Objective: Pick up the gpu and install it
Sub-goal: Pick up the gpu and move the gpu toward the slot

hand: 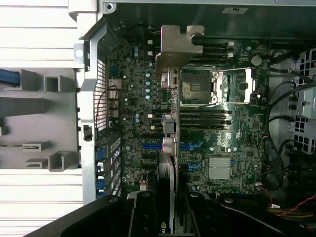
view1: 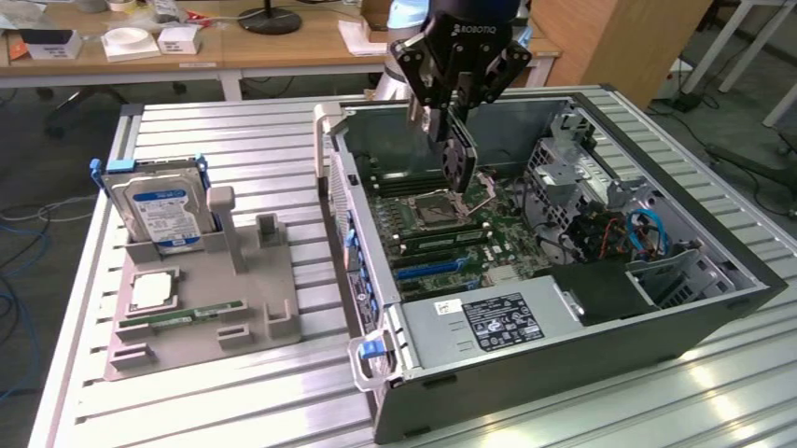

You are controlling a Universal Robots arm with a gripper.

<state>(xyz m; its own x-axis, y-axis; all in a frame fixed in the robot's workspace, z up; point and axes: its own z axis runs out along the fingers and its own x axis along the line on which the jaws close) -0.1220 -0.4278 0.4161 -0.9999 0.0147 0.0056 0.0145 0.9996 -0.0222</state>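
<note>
End effector [view1: 451,117] [hand: 168,217]: fingers clamped on the gpu [view1: 458,163] [hand: 167,165], gripping it near the middle.

Gpu: hangs edge-on from the fingers, slightly tilted, inside the opening of the computer case [view1: 561,373]. Metal bracket [hand: 177,44] is at one end. Card is over the motherboard [view1: 430,238] [hand: 131,98]; exterior view puts its lower end near the CPU socket [view1: 436,207] [hand: 197,89]. Cannot tell whether that end touches the board. Card is not seated in the blue expansion slots [view1: 430,271] [hand: 152,146].

Case: lies on its side on the slatted metal worktop [view1: 249,131], side panel off. Power supply [view1: 492,322] with a label sits at the near end.

On the exterior view's left, well apart from the case: grey fixture [view1: 249,299] [hand: 29,98] holding a blue-labelled hard drive [view1: 162,210] upright, with a RAM stick [view1: 187,311] standing on its long edge in a groove.
</note>
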